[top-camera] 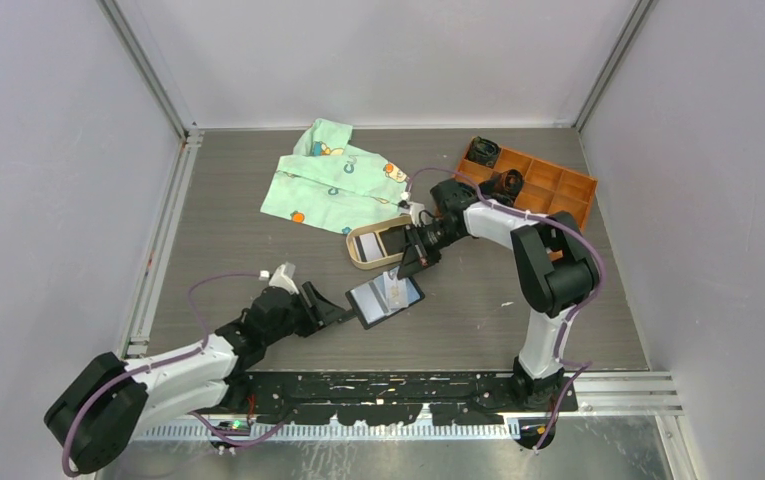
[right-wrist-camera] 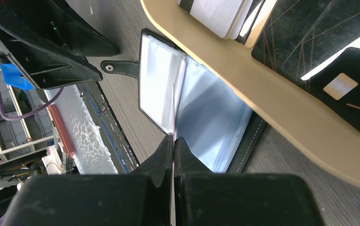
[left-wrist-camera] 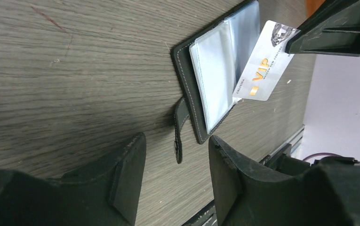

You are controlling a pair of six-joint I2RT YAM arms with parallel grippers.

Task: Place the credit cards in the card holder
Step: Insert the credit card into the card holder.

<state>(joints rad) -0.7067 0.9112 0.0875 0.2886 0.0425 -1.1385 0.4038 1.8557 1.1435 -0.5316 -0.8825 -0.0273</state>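
Right gripper, clamped on a whitish card, holds it edge-down over the open card holder directly beneath its fingertips.

Gold "VIP" on the whitish card; a cut-off "VI" on the black card

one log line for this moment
right pincer: shut on white vip card, over open card holder | left pincer: open, near snap tab | tan tray: holds more cards
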